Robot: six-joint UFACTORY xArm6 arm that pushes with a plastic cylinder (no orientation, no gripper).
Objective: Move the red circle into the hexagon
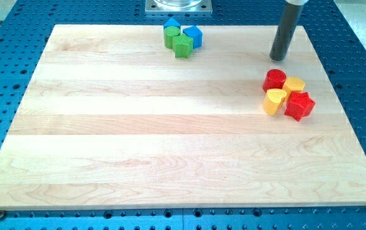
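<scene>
tip (278,59) hovers just beyond the red circle (274,79)

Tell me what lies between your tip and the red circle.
Nothing: in the camera view, only bare board separates my tip from the red circle, which sits just below it toward the view's bottom.

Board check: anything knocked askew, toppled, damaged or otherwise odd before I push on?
Nothing stands out. The red circle, yellow hexagon, yellow heart and red star sit flat, bunched at the view's right. The blue and green blocks cluster at the top edge. My tip is just beyond the red circle.
</scene>
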